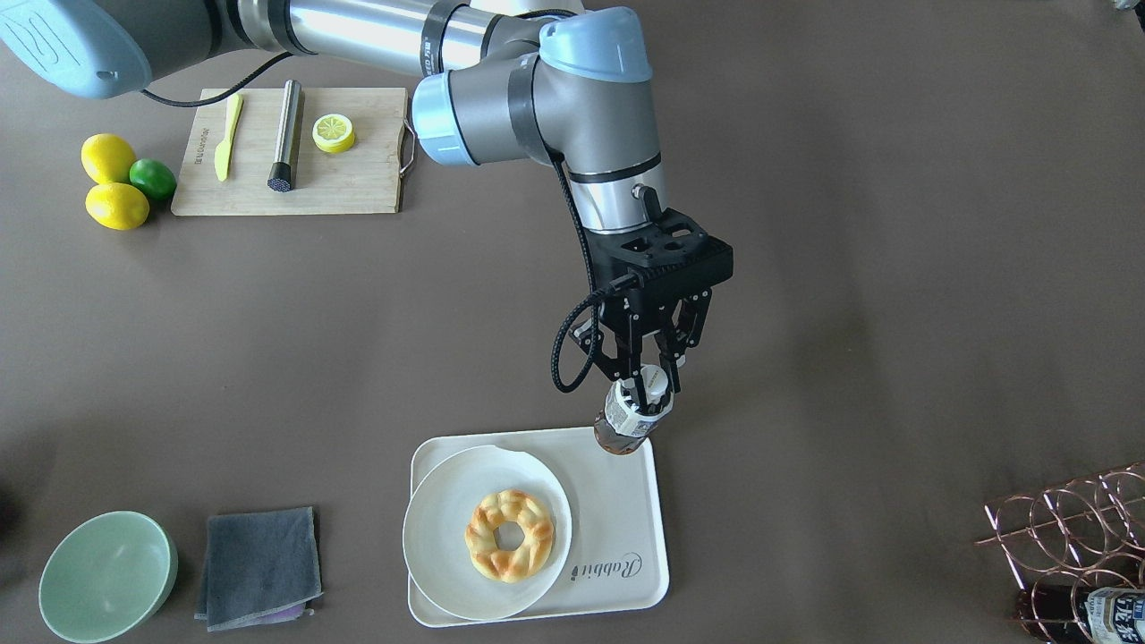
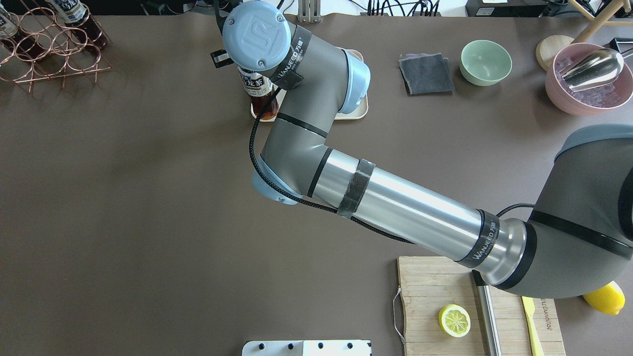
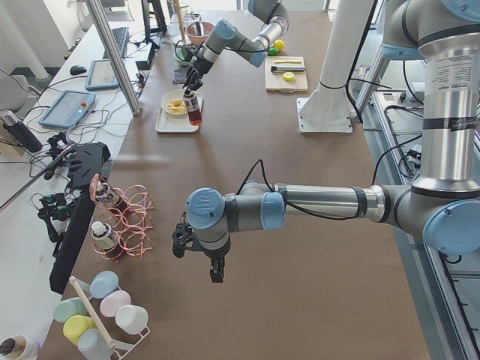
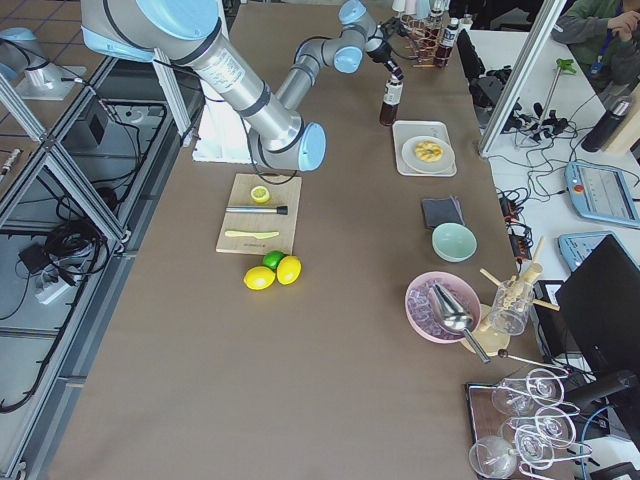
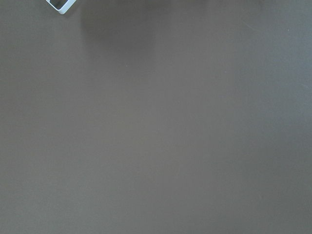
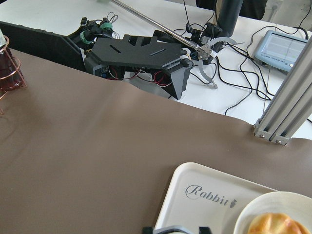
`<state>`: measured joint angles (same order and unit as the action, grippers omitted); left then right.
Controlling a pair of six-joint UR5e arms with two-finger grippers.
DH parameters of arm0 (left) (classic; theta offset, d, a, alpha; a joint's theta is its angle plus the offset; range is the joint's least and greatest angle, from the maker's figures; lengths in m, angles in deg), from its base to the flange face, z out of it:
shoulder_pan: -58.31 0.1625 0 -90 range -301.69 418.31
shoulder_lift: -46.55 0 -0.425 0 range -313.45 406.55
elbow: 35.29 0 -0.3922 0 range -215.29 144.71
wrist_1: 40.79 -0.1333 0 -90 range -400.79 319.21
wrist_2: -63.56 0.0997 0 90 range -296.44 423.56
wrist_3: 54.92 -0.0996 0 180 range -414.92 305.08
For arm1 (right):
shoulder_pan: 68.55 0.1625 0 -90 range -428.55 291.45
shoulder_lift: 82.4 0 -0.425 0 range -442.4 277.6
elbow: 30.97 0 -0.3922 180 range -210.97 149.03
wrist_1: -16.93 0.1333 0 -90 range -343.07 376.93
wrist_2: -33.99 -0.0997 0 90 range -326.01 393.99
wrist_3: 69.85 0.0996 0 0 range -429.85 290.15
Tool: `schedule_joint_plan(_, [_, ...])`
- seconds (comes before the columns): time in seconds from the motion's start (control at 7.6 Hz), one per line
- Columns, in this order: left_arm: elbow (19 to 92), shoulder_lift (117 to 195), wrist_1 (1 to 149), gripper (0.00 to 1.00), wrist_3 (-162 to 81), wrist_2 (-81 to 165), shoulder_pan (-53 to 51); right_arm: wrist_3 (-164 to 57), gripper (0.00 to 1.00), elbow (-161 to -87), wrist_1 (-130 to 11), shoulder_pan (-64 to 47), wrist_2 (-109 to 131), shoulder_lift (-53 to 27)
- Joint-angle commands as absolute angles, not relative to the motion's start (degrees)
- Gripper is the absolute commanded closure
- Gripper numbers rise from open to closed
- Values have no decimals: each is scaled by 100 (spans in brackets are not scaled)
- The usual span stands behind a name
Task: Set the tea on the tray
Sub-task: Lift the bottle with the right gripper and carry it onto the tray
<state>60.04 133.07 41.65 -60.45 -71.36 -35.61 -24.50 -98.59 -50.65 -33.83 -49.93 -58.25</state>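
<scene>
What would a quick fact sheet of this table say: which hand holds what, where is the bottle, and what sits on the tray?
Right hand: closed on the top of the tea bottle
Tea bottle: at the tray's corner nearest the robot; I cannot tell whether it touches the tray
Tray: carries a white plate with a ring-shaped bread on it
Left hand: above bare table, holding nothing visible; I cannot tell whether it is open or closed

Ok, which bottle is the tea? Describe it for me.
Find the cream tray with the plate. At its corner nearest the robot, the right hand holds the tea by its white cap. The other bottles sit in the copper rack.
</scene>
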Motion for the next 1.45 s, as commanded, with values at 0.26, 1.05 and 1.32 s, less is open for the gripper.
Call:
schedule_joint_plan(0.26, [6069,13312,4165,1,-6037,-7136,-3582,-2467,100,-7960,-3864,-2962,-5372,-6517])
schedule_joint_plan(1.05, [6060,13365,4165,1,-6028,-7144,-3582,-2467,100,-7896,-3694,-2909,-5469,-6491])
schedule_joint_plan(1.32, [6060,13356,4165,1,-6028,-7144,-3582,-2476,25,-7914,-3694,-2909,-5478,-6482])
